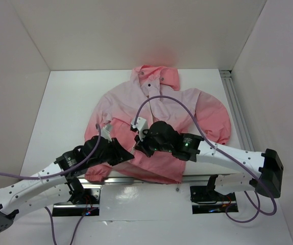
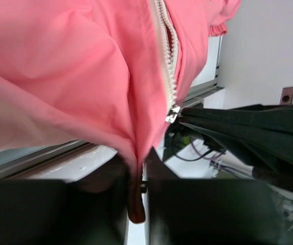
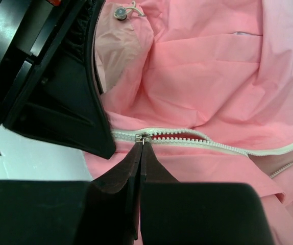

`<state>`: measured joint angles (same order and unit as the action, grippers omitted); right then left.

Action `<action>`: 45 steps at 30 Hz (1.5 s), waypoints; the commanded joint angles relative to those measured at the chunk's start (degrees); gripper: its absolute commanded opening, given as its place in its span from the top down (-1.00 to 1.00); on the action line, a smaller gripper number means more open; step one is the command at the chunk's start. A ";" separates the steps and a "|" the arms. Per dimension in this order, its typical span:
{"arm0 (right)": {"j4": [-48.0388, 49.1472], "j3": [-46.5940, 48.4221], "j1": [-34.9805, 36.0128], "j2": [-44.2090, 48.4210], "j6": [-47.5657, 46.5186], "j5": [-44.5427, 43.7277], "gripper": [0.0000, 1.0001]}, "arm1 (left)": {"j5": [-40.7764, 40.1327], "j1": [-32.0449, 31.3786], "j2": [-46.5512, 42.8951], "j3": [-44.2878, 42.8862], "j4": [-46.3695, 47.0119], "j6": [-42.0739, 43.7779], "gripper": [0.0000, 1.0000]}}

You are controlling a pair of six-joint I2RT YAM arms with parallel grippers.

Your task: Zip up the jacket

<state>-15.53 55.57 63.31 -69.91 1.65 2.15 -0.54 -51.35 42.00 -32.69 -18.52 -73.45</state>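
Note:
The pink hooded jacket [image 1: 159, 109] lies face up on the table, hood at the far end, hem at the near edge. Its white zipper [image 3: 197, 139] is joined only near the hem; above that the teeth gape. My right gripper [image 3: 142, 145] is shut on the metal zipper pull [image 3: 144, 137] close to the hem. In the left wrist view the pull [image 2: 173, 113] shows at the tip of the right gripper's fingers [image 2: 223, 122]. My left gripper [image 2: 139, 168] is shut on a fold of the jacket's hem [image 2: 135, 204], at the zipper's bottom end.
A metal rail [image 1: 236, 109] runs along the table's right side. White walls enclose the table on three sides. A purple cable [image 1: 172, 102] arcs over the jacket's chest. The arm bases [image 1: 208, 196] sit at the near edge.

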 commanded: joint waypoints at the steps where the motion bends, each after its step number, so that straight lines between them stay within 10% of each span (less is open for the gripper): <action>1: 0.85 3.75 -0.20 -0.32 -0.07 0.13 1.00 | -2.54 -0.41 -1.83 -2.73 -0.55 0.24 0.66; 4: -1.08 5.24 -0.20 -1.45 -0.68 -1.44 1.00 | -3.07 -0.41 -1.83 -3.78 -2.56 0.24 1.00; 26: -17.60 20.54 -19.36 -15.95 -5.15 -3.73 1.00 | 9.32 -0.41 -9.04 -0.36 -15.13 1.38 1.00; 45: -13.21 41.19 -46.61 -36.09 -10.35 -4.62 1.00 | 5.19 -0.41 -8.96 -7.56 -24.63 2.69 1.00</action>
<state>-32.03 90.08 20.16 -106.15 -5.69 3.33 3.01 -51.27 32.03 -36.14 -37.95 -72.10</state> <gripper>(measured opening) 0.005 0.229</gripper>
